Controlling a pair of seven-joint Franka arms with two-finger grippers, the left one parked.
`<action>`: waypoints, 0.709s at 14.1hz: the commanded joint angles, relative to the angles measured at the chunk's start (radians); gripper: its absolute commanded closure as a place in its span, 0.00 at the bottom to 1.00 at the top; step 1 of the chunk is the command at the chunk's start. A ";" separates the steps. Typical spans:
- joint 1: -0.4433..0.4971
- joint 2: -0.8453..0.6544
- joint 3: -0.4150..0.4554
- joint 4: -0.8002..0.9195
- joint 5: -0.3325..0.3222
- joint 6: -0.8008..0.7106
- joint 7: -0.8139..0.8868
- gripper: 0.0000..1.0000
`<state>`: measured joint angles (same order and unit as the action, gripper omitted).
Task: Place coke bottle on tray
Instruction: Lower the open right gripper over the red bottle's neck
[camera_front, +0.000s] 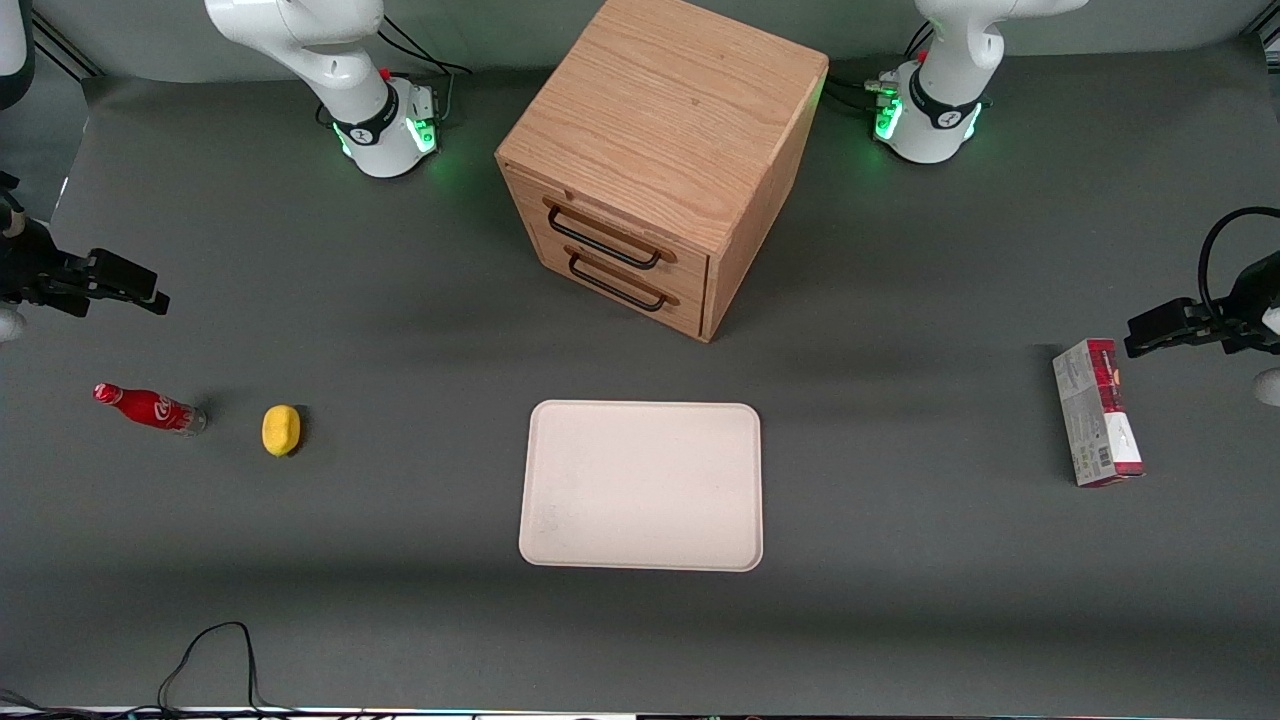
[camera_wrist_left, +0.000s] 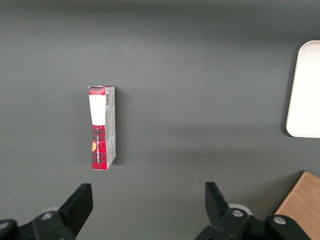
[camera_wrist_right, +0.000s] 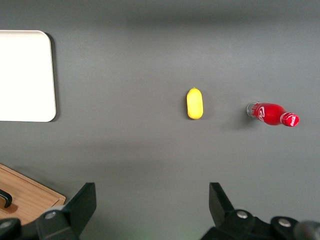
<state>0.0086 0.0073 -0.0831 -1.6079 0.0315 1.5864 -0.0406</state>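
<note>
Grey matting covers the table (camera_front: 400, 620). Nearest the camera lies the tray (camera_front: 641, 486), bare, awaiting its load. Toward the working arm's end stands the coke bottle (camera_front: 150, 408), white script on red, beside a lemon (camera_front: 281, 430). Farther off, the gripper (camera_front: 110, 285) hovers, fingers spread, holding nothing.
</note>
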 joint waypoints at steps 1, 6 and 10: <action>-0.005 0.002 0.006 0.002 -0.024 -0.003 0.025 0.00; -0.012 0.002 0.002 -0.038 -0.030 0.003 0.015 0.00; -0.033 0.006 -0.059 -0.058 -0.068 0.013 -0.115 0.00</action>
<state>-0.0146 0.0165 -0.1057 -1.6532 -0.0131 1.5883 -0.0646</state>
